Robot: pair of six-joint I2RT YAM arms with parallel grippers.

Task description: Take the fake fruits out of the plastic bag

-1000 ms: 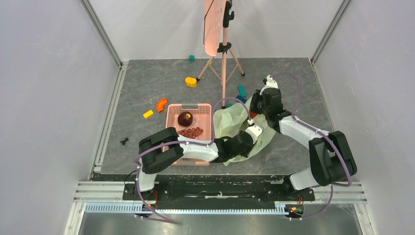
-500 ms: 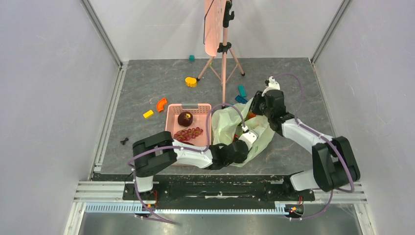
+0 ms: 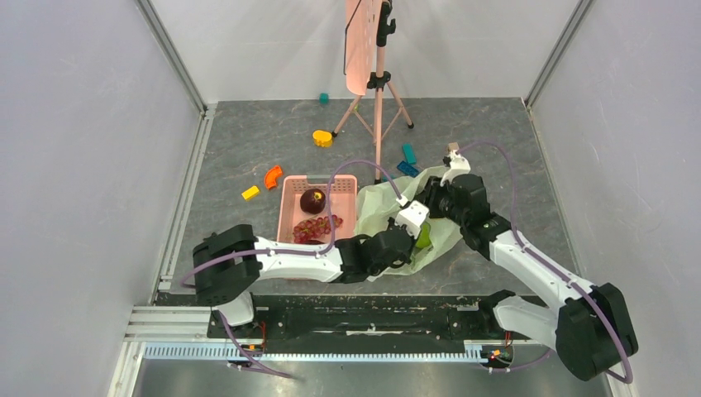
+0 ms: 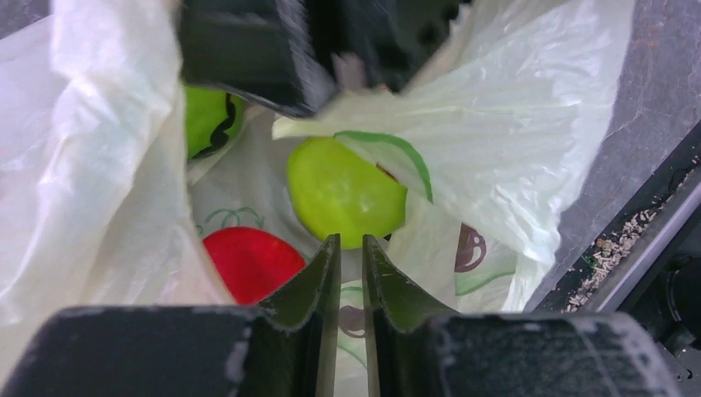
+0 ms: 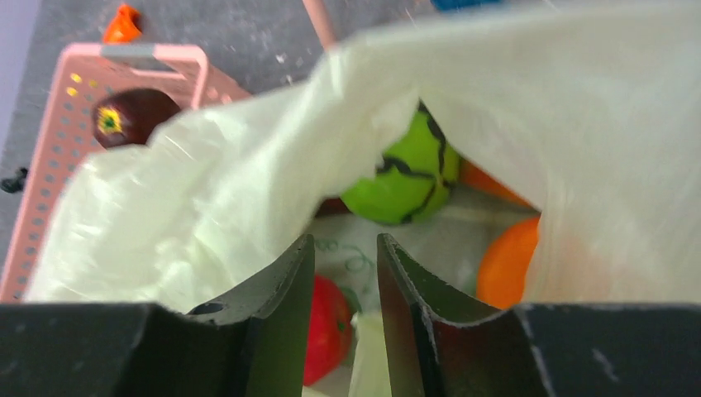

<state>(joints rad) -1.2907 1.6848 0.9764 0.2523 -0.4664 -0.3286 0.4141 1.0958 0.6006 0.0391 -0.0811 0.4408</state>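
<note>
The left gripper (image 4: pixel 351 240) is reaching into the mouth of the bag (image 4: pixel 512 124). Its two dark, wedge-shaped fingers are drawn almost together, leaving only a narrow slit. Whether any film is caught in that slit cannot be told. Just beyond its fingertips a smooth, glossy green apple (image 4: pixel 343 194) is lying on the bag's printed floor. A round, shiny red apple (image 4: pixel 252 260) is sitting beside the left finger, half hidden behind a crinkled fold. Farther out and to the left, a green ball (image 4: pixel 207 120) with a dark zigzag band is peeking past the film.

The right gripper (image 5: pixel 345 240) is coming in from the opposite rim. Its fingers are part open, with a strip of the thin, translucent, pale-green plastic showing between them low in the right wrist view. From above its fingertips a wrinkled sheet of the bag is draping across and shading the fruits. The ball is resting straight ahead of those fingertips, touching the bag's floor. A glossy orange (image 5: pixel 506 260) is lying to the right of the right finger, partly veiled by film. The red apple is showing between the fingers, close below them.

Beyond the bag, up and left of the right fingers, a pink perforated basket (image 5: pixel 157 54) is holding a dark maroon fruit (image 5: pixel 132 116).

All the fruits in view here outside the basket are lying inside the bag.
</note>
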